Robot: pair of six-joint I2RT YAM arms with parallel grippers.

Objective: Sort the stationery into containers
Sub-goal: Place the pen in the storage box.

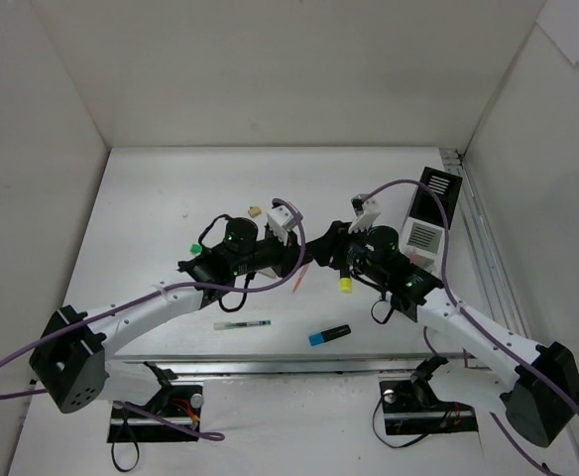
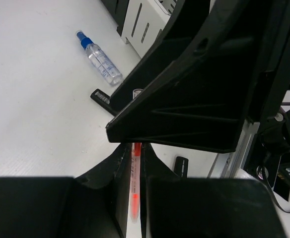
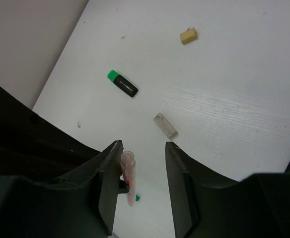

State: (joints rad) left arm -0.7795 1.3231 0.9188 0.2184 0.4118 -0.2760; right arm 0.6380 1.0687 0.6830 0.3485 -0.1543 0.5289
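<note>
Red pen (image 2: 134, 191) between shut left jaws

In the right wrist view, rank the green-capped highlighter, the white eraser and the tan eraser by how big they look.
1. green-capped highlighter, the longest.
2. white eraser, slightly shorter.
3. tan eraser, looks smallest, though the three lie at different distances from the camera, so its true size is unsure.
</note>
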